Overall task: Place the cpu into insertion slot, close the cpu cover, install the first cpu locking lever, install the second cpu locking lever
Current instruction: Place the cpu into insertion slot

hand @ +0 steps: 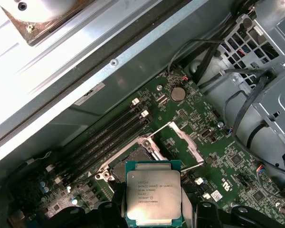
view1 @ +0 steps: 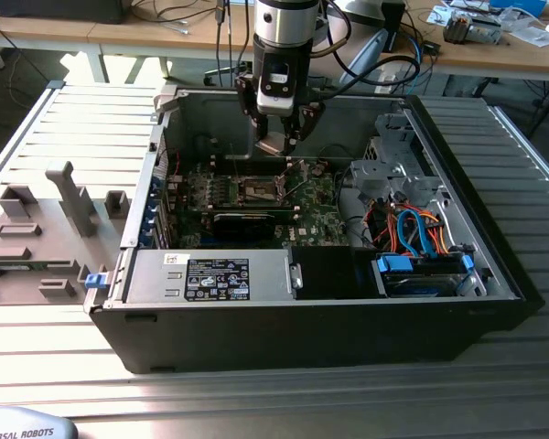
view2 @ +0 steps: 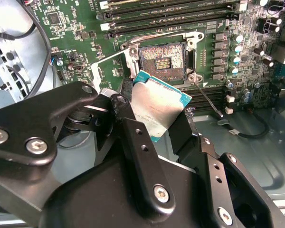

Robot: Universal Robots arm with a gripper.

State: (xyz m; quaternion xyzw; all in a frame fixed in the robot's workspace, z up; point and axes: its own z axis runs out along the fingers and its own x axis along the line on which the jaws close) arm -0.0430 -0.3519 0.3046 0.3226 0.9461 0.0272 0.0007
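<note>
**Exterior view.** The gripper [view1: 280,140] hung inside the open computer case [view1: 302,347], above the insertion slot [view1: 259,189] and clear of it. It was clenched on the cpu [view1: 273,144]. The slot sat in a green circuit board [view1: 322,218].

**Second wrist view.** Black metal fingers [view2: 128,121] pinched the cpu [view2: 159,107] by two opposite edges. The chip was a flat square with a dull silver-grey top and a teal-green rim. It was held tilted, apart from the slot [view2: 162,59]. The slot lay bare, with a dark, finely patterned centre inside a silvery border. A thin wire lever [view2: 206,97] angled away beside the slot.

**First wrist view.** The cpu cover [hand: 185,142], a thin silvery frame, stood raised beside the slot [hand: 133,159]. The chip [hand: 153,194] was in the grip, short of the slot.

**Finding.** By my judgement no step was complete. The chip was unseated, the cover open, and the levers apparently unfastened.
</note>
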